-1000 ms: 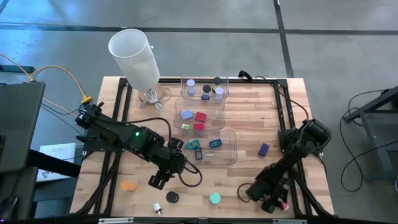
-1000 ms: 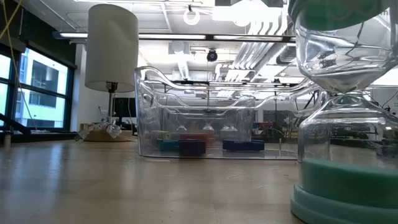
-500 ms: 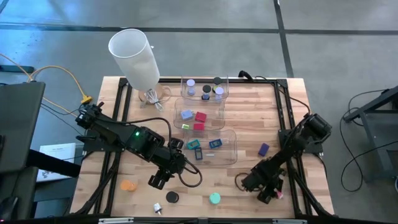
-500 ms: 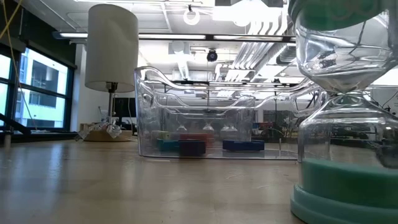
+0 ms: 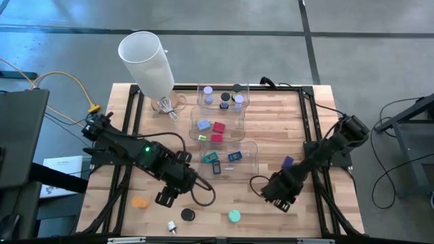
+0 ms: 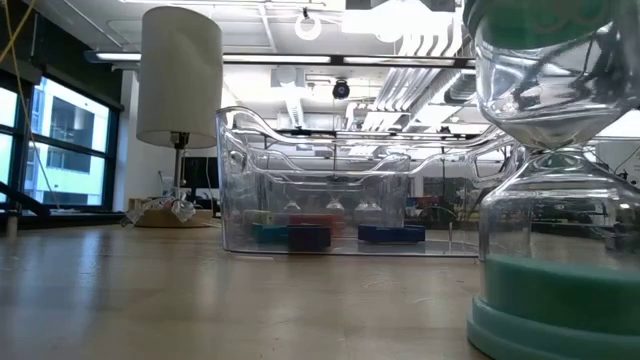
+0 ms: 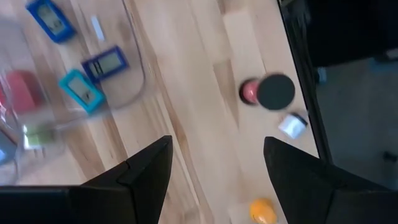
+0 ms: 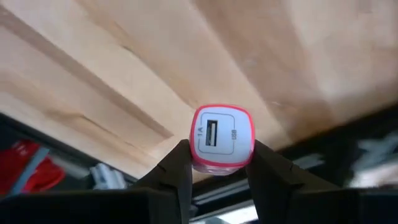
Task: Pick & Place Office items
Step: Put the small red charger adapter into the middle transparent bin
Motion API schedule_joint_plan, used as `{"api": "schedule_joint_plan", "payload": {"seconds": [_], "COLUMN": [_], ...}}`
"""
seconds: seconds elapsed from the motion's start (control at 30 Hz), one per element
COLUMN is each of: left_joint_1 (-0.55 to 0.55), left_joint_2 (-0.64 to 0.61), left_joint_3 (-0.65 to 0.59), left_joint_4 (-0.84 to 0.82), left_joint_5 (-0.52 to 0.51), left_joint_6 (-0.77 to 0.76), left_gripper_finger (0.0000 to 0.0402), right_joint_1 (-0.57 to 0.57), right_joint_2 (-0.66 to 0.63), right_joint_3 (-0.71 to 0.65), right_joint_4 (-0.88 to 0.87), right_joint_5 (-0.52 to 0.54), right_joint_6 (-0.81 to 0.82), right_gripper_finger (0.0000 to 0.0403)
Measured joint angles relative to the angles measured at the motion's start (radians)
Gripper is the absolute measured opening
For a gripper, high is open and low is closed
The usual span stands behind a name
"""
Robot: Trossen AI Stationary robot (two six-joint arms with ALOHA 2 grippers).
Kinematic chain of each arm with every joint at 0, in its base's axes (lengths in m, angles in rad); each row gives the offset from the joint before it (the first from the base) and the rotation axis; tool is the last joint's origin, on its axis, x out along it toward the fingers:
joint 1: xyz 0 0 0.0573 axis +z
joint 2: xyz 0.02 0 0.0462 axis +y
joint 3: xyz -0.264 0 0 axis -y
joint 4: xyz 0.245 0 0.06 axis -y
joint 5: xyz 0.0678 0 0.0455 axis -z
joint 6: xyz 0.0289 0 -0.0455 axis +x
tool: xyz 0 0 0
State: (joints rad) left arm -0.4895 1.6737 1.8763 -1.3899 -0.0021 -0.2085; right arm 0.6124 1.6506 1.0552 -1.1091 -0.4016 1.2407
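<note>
My right gripper [image 5: 279,194] hangs over the table's near right part, shut on a small pink-and-white block with a USB socket [image 8: 222,138]. My left gripper [image 5: 165,198] hovers open over the near left part with nothing between its fingers [image 7: 217,174]. Loose on the wood lie an orange disc [image 5: 140,202], a black disc [image 5: 188,215], a teal disc [image 5: 234,216] and a purple block [image 5: 287,163]. Red, blue and teal blocks lie in clear bins [image 5: 230,159]. My right gripper pinches the pink-and-white block between its two fingers, one on each of two opposite sides [image 8: 194,149]. The socket face [image 8: 217,134] looks back at the wrist camera. The fingers slant steeply down, and the block is lifted clear of the table.
Three clear bins stand in a row from mid-table [image 5: 217,125] to the far edge [image 5: 222,97]. A tall white cylinder [image 5: 146,61] stands at the far left corner. A teal sand timer [image 6: 555,180] fills the low view's right. A small white piece [image 5: 171,226] lies near the front edge.
My right gripper has risen from the table's near right corner and gone toward the far edge and the left, tipping more steeply downward. The pink-and-white block has come up with it, off the wood.
</note>
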Motion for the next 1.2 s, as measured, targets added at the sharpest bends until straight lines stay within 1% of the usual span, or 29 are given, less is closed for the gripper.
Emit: {"api": "schedule_joint_plan", "payload": {"seconds": [0.13, 0.2, 0.3, 0.47, 0.53, 0.63, 0.73, 0.8, 0.87, 0.97, 1.1, 1.2], "left_joint_1": [-0.028, -0.041, -0.058, -0.063, -0.061, -0.056, -0.057, -0.057, -0.056, -0.051, -0.051, -0.052], "left_joint_2": [0.0, 0.0, 0.0, -0.008, -0.02, -0.047, -0.094, -0.137, -0.186, -0.251, -0.317, -0.346], "left_joint_3": [0.0, 0.0, 0.0, 0.0, 0.0, 0.0, -0.002, -0.002, -0.002, -0.002, -0.002, -0.031], "left_joint_4": [-0.014, -0.023, -0.077, -0.127, -0.134, -0.153, -0.158, -0.153, -0.13, -0.076, -0.022, 0.0], "left_joint_5": [0.0, 0.0, 0.0, -0.023, -0.035, -0.035, -0.035, -0.035, -0.047, -0.095, -0.153, -0.203], "left_joint_6": [-0.004, 0.037, 0.107, 0.119, 0.123, 0.145, 0.149, 0.149, 0.142, 0.135, 0.105, 0.082], "left_gripper_finger": [0.0246, 0.0246, 0.0246, 0.0246, 0.0246, 0.0246, 0.0246, 0.0246, 0.0246, 0.0246, 0.0246, 0.0246], "right_joint_1": [0.0, 0.0, 0.0, 0.0, -0.002, -0.016, -0.031, -0.04, -0.054, -0.086, -0.135, -0.182], "right_joint_2": [-0.003, -0.003, -0.003, -0.004, -0.004, -0.004, -0.004, -0.004, -0.004, -0.005, -0.016, -0.036], "right_joint_3": [0.064, 0.097, 0.148, 0.219, 0.239, 0.269, 0.297, 0.317, 0.336, 0.359, 0.369, 0.371], "right_joint_4": [-0.142, -0.182, -0.186, -0.188, -0.189, -0.187, -0.188, -0.187, -0.18, -0.135, -0.047, 0.044], "right_joint_5": [0.072, 0.127, 0.258, 0.441, 0.499, 0.557, 0.641, 0.718, 0.803, 0.892, 0.971, 0.98], "right_joint_6": [-0.024, -0.045, -0.094, -0.173, -0.214, -0.275, -0.345, -0.402, -0.458, -0.567, -0.721, -0.838], "right_gripper_finger": [0.011, 0.011, 0.011, 0.011, 0.011, 0.011, 0.011, 0.011, 0.011, 0.011, 0.011, 0.011]}}
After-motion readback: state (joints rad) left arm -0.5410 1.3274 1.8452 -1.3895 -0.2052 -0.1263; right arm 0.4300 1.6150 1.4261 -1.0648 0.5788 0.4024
